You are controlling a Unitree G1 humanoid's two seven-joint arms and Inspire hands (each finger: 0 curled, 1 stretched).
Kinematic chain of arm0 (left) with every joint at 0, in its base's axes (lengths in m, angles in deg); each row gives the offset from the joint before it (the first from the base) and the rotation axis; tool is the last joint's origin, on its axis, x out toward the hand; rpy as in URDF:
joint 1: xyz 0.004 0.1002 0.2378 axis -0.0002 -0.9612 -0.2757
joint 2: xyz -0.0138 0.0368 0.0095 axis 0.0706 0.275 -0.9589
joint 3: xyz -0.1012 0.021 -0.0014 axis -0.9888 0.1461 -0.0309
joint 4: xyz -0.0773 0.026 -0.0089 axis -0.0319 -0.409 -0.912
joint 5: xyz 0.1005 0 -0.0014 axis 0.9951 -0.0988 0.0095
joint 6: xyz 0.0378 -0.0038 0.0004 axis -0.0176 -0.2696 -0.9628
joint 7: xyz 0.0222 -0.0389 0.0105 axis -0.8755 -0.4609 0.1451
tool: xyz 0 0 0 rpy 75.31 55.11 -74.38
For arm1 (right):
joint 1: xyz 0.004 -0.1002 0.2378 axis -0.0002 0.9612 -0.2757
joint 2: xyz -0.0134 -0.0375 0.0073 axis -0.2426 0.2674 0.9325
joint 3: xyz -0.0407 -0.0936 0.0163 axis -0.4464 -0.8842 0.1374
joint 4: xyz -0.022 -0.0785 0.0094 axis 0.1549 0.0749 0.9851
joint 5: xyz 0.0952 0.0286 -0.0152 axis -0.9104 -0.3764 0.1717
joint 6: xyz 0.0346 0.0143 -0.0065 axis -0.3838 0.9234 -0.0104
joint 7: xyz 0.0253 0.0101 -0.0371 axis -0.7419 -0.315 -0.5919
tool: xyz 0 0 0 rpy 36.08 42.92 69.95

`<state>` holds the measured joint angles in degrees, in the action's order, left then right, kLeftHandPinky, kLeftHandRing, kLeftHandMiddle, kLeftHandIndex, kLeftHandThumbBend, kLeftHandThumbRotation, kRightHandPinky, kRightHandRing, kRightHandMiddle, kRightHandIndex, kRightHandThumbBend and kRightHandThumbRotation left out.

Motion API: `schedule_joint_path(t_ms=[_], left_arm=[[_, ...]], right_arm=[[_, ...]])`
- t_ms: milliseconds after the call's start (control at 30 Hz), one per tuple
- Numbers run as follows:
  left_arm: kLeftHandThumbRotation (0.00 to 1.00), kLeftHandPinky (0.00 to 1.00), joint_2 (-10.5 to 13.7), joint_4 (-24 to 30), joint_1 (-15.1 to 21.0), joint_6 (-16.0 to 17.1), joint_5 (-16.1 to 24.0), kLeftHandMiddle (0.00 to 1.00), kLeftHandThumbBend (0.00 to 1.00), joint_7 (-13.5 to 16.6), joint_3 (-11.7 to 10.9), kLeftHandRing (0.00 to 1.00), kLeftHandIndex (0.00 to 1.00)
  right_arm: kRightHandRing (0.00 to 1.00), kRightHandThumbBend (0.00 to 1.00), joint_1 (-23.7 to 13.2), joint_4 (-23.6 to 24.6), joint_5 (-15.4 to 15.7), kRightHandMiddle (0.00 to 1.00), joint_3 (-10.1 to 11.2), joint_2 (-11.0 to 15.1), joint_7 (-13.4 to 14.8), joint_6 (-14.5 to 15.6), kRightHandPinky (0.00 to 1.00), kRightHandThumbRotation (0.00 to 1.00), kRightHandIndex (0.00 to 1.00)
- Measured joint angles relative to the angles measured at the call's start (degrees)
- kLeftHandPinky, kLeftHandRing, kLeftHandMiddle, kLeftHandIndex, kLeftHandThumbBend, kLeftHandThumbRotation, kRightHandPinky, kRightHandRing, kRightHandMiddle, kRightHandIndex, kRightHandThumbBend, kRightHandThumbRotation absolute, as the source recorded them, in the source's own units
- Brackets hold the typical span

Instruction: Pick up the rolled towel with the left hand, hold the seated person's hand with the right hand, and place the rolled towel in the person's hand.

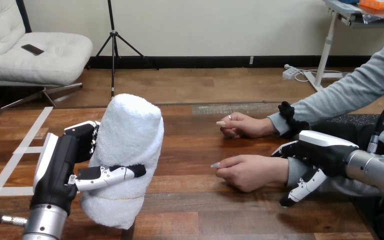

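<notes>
The white rolled towel [127,150] stands upright at the left, lifted a little off the wooden table [220,210]. My left hand [67,160] is shut on it, thumb across its front and fingers behind it. The person's nearer hand [250,172] rests loosely curled on the table at centre right. My right hand [322,157] sits at that hand's wrist, over the grey sleeve. Its fingers are relaxed and its thumb [302,187] hangs down on the near side, not closed round the wrist. The towel is well to the left of the person's hands.
The person's farther hand [245,125] lies on the table just behind the nearer one. White tape lines [17,155] mark the table's left part. Bare table lies between the towel and the person's hands.
</notes>
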<state>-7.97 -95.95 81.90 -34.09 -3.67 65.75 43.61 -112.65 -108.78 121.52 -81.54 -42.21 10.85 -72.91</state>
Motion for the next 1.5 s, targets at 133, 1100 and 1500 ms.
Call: schedule_joint_path(t_ms=[133,1100,1500], left_arm=[[0.0,0.29,0.0,0.0,0.0,0.0,0.0,0.38,0.59,0.0,0.0,0.33,0.41],[0.0,0.29,-0.1,0.0,0.0,0.0,-0.4,0.38,0.59,-0.1,0.0,0.33,0.41],[0.0,0.28,-0.1,0.1,-0.2,0.0,-0.4,0.38,0.59,-0.1,-0.1,0.33,0.41]], right_arm=[[0.71,1.0,0.0,0.0,0.1,0.75,0.0,0.0,1.3,-0.6,0.61,0.22,0.73],[0.63,1.0,-0.8,0.0,0.2,0.66,-0.2,0.1,6.5,-4.5,0.58,0.16,0.65],[0.6,0.99,-0.8,0.0,-0.1,0.62,-0.2,0.1,6.6,-5.1,0.57,0.13,0.62]])
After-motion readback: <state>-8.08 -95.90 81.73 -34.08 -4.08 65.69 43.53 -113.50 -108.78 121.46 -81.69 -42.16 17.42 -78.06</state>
